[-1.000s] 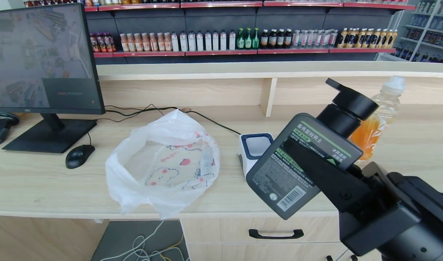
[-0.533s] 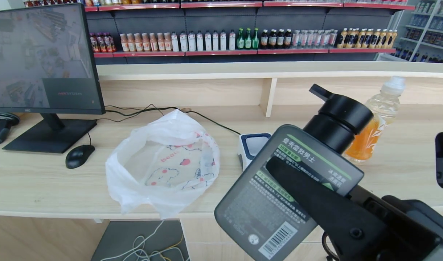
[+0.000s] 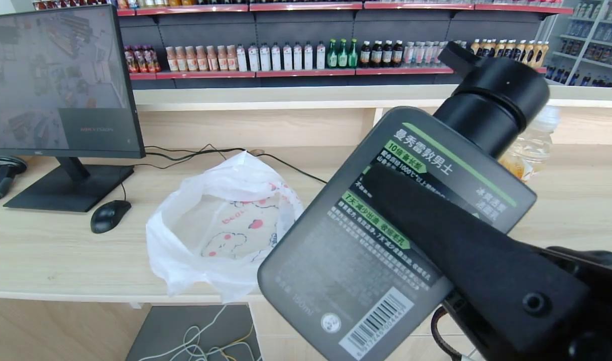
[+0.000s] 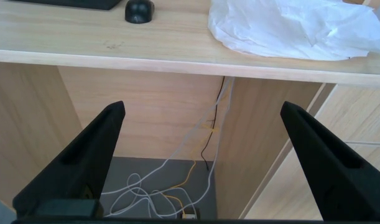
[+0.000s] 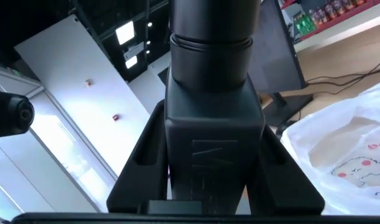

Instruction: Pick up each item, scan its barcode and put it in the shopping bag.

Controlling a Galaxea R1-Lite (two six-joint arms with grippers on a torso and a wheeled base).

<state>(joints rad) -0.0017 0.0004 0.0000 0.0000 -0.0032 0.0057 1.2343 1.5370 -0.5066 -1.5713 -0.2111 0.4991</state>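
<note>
Holding the dark pump bottle [image 3: 346, 260] aloft, the right gripper [image 3: 386, 190] is clamped across its body, one finger lying over the printed label; the bottle takes up the centre and right of the head view, tilted with the pump head toward the upper right. Its barcode [image 3: 377, 321] faces up at the lower centre. Whether the code has been read cannot be told. The shopping bag [image 3: 225, 225] lies open on the counter [image 3: 60, 250] at centre-left, and no item can be made out inside it. An orange drink bottle [image 3: 531, 145] stands on the counter at the right, partly hidden behind the pump head. The left gripper [image 4: 202, 112] hangs below the counter edge, fingers spread wide and empty.

Assessment: first item lifted, none bagged; the drink bottle is untouched, so most of the task remains
</note>
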